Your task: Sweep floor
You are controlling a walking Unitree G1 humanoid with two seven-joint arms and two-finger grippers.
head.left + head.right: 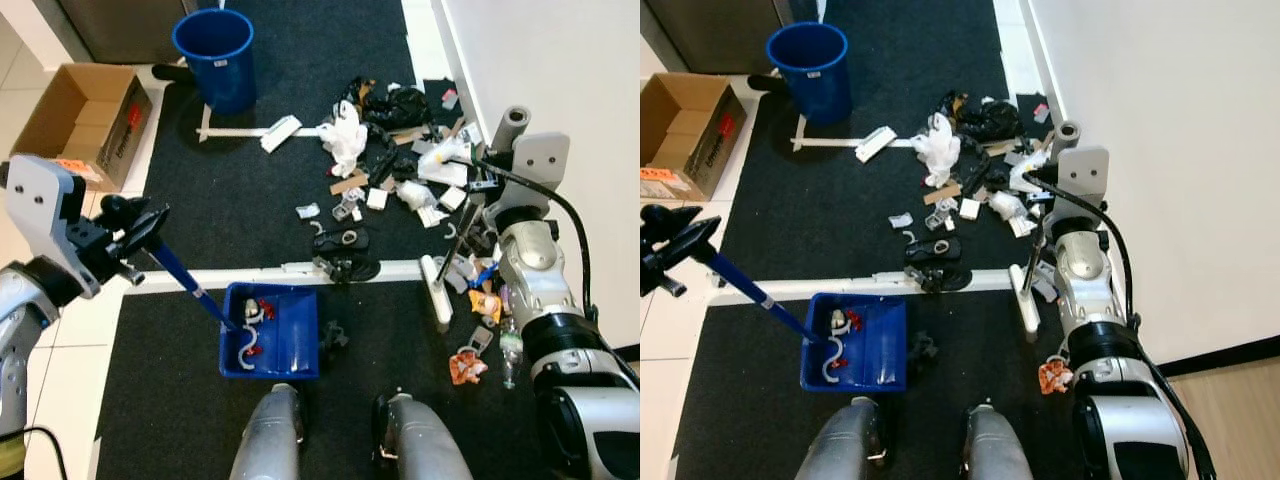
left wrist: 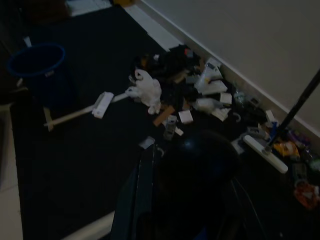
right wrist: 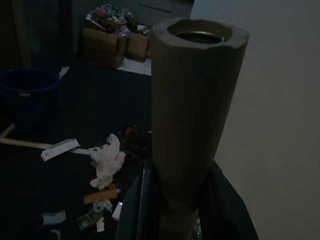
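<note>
My left gripper [image 1: 140, 230] is shut on the top of the blue handle of a blue dustpan [image 1: 270, 345]. The pan rests on the black mat in front of my legs and holds a few bits of red and white rubbish. My right gripper [image 3: 180, 205] is shut on the grey grip of a broom handle [image 1: 514, 124] close to the white wall. The broom's black pole runs down to its white head [image 1: 436, 290] on the floor. A pile of litter [image 1: 395, 160], made of paper, plastic and wrappers, spreads from the wall toward the middle of the mat.
A blue bucket [image 1: 215, 55] stands at the far end of the mat, and an open cardboard box [image 1: 85, 120] sits on the tiles to its left. A white strip [image 1: 300, 270] crosses the floor between mats. More wrappers [image 1: 470, 365] lie by my right arm.
</note>
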